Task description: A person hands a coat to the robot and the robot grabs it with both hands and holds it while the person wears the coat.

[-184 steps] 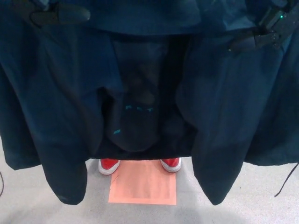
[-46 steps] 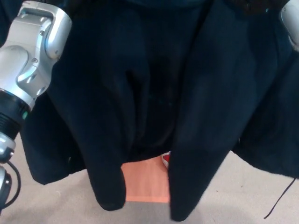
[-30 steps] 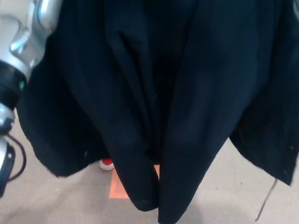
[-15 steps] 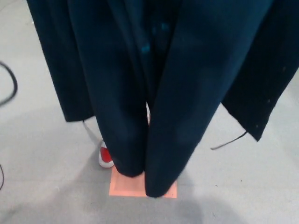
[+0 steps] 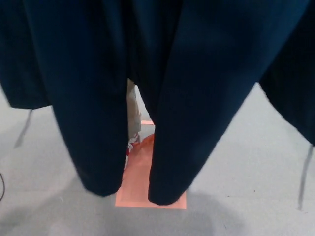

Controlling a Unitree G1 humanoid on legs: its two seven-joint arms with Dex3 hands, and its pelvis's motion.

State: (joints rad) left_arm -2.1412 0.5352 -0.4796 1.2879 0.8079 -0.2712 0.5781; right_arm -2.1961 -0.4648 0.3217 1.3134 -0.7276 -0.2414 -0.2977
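The dark navy coat (image 5: 211, 73) hangs across nearly everything, sleeves dangling above the orange floor mat (image 5: 142, 184). A person's trouser leg (image 5: 133, 110) shows between them. Neither robot hand shows, so their fingers are unknowable; a slackening hold might drop it.

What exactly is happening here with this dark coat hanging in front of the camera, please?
A dark navy coat hangs right in front of the head camera, its two sleeves dangling toward the floor. Through the gap between them you can glimpse a person's pale trouser leg and a red shoe by an orange floor marker. Neither robot hand is in view, so the pictures do not show what holds the coat up.
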